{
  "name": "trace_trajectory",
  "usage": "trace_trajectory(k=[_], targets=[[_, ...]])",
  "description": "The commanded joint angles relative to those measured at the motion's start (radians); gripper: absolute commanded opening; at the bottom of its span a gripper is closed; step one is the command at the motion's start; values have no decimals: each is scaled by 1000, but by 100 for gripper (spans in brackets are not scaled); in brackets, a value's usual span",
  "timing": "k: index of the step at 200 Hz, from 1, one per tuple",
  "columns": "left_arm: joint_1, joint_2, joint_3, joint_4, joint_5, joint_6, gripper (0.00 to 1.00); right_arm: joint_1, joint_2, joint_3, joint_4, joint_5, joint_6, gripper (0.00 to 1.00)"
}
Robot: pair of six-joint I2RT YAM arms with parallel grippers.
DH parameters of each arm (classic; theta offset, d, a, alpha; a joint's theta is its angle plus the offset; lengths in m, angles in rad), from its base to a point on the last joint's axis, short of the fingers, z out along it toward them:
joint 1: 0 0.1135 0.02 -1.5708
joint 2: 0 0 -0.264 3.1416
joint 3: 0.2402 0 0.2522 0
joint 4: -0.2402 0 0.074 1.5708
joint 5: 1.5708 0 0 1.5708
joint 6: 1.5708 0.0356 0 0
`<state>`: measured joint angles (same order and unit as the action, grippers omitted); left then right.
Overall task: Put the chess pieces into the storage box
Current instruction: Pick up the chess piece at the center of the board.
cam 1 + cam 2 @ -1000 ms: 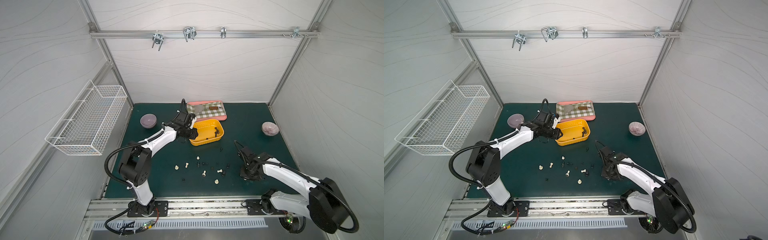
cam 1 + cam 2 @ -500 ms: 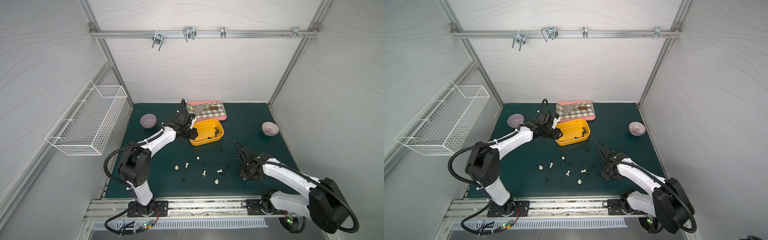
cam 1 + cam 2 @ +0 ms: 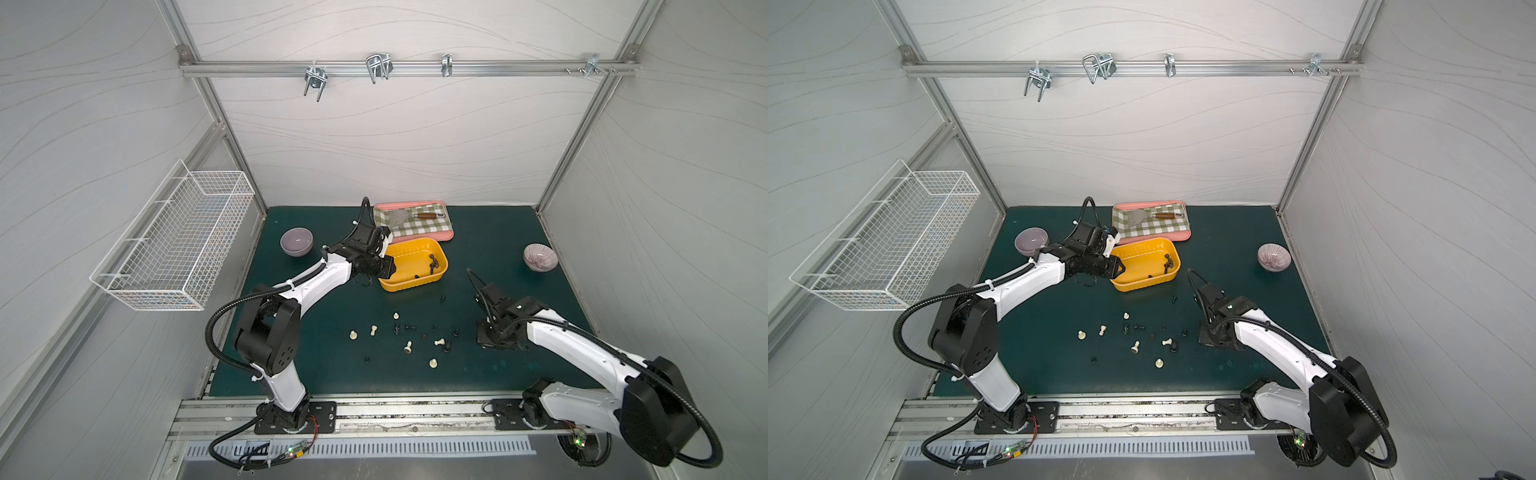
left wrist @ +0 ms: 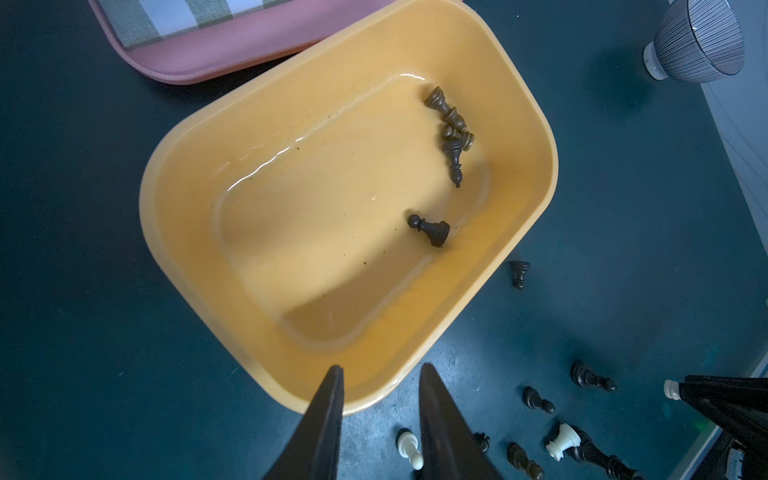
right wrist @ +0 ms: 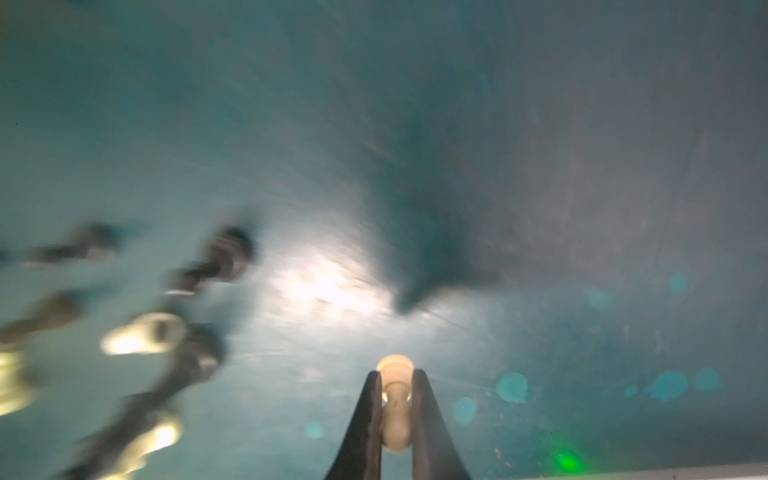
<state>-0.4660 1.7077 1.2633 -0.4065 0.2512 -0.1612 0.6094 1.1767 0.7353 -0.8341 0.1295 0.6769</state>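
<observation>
The task is under way but looks well short of half done. The storage box [image 3: 409, 286], a yellow tub just above the centre of the frame in both top views, holds only dark chess pieces. A small heap [image 4: 452, 133] of about three lies against one end wall, and a single dark pawn [image 4: 430, 230] lies on its side close by. No white one is in it yet.

Most of the set is still out on the bench [image 3: 498, 241]. Below the box, around the lower middle of the frame, there are about six white pieces [image 3: 408, 347] and roughly eight dark ones [image 3: 447, 347]. They are loosely scattered, some upright and some toppled. One dark piece [image 3: 443, 298] stands apart from the rest, nearer the box.

The right gripper [image 5: 397, 373] is clamped on a cream piece [image 5: 394, 428], pinching it at the neck. In both top views it sits low over the bench at the right edge of the scatter, well apart from the box. Whether the piece has left the bench I cannot tell, as that wrist view is blurred.

The left gripper [image 4: 382, 370] has its jaws partly apart with nothing between them. It is poised over the left end of the box.

The cream piece has yet to reach the box, and some fourteen others remain after it.
</observation>
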Motion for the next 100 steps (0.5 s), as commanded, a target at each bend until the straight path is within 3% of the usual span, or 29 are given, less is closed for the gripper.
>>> trace_trajectory(k=[1, 37, 100], targets=[[-3, -42, -7, 21, -1, 2, 32, 7, 44, 84, -18, -7, -61, 7], [-3, -67, -17, 4, -9, 14, 32, 6, 161, 257, 28, -26, -138, 7], [-3, -115, -56, -3, -27, 21, 33, 3, 504, 721, 53, -80, -280, 7]])
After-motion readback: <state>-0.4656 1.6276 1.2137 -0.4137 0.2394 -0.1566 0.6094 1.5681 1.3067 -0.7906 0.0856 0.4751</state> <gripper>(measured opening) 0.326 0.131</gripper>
